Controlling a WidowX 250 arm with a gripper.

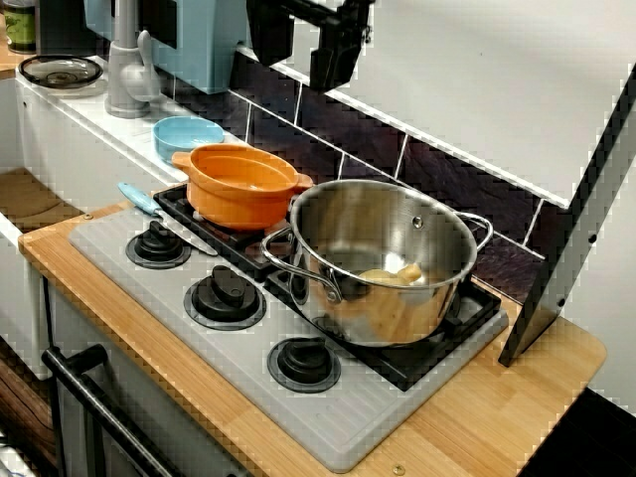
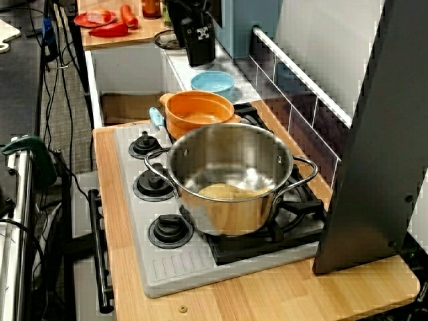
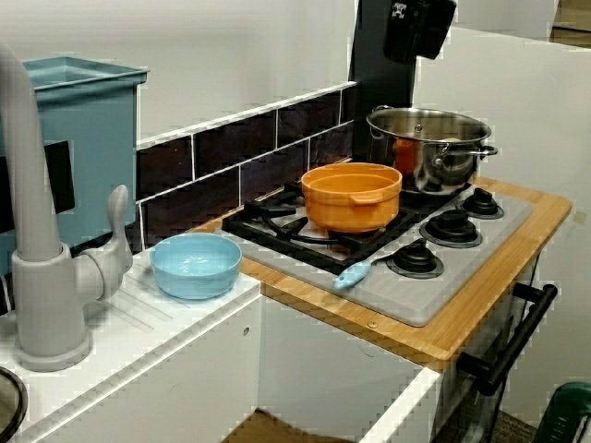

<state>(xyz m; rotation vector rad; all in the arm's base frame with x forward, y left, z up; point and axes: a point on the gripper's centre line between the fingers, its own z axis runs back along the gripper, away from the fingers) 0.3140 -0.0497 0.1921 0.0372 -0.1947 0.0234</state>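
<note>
My black gripper [image 1: 330,70] hangs high over the back of the stove, touching nothing, and nothing shows in it. Its jaws are open. Below it an orange pot [image 1: 243,184] sits on the left rear burner. A steel pot [image 1: 383,258] stands beside that on the right burner, with a pale yellow item [image 1: 393,275] lying on its bottom. Seen from the stove's end, the gripper [image 2: 199,59] is beyond the orange pot [image 2: 197,114], higher in view than a light blue bowl [image 2: 212,81]. From the sink side, the gripper [image 3: 411,46] is at the top edge above the steel pot [image 3: 429,143].
A blue-handled utensil [image 1: 139,199] lies on the grey stove panel beside the knobs [image 1: 227,295]. The blue bowl [image 3: 196,265] rests on the white counter beside a grey faucet [image 3: 37,240]. A teal box [image 3: 78,138] and dark tiles back the counter. A dark panel [image 2: 374,134] stands at the stove's end.
</note>
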